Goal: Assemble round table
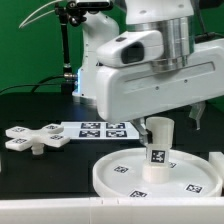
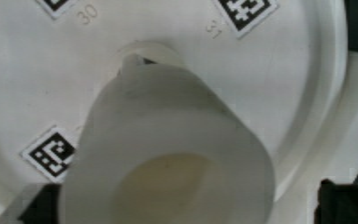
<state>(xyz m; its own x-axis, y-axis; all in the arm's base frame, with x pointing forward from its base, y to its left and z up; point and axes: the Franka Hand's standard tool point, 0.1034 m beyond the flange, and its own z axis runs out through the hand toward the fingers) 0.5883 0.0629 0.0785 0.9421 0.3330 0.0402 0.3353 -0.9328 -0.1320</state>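
**As the leg stands on the disc, the gripper hangs right over it**

Where the exterior view shows the black table (image 1: pixel 60 170), we see the large round disc (image 1: pixel 120 182) lying flat near the front, rim turned up like a shallow tray. Only one thing sits inside that rim: the short cylinder leg (image 1: pixel 158 146). It stands upright with its foot at about the middle of the disc. Its long axis is vertical, one end down on the disc and the other up toward the gripper (image 1: pixel 158 126). A small square tag (image 1: pixel 157 156) faces us from the leg's side.

From the wrist view we look straight down the leg (image 2: pixel 158 130). Its near end is open and hollow. Its far end meets a small round feature at the centre of the disc (image 2: pixel 291 90). Square tags (image 2: pixel 51 150) lie on the disc floor around it.

We see the gripper (image 2: pixel 185 200) straddling the top of the leg, with a dark fingertip (image 2: pixel 39 203) at either side of it. The fingers are not pressing on the leg but only flank it.

Off toward the exterior view's left, the cross-shaped piece (image 1: pixel 35 138) stands on its short peg on the table, well apart from the disc. Just beside it lies the marker board (image 1: pixel 100 129).
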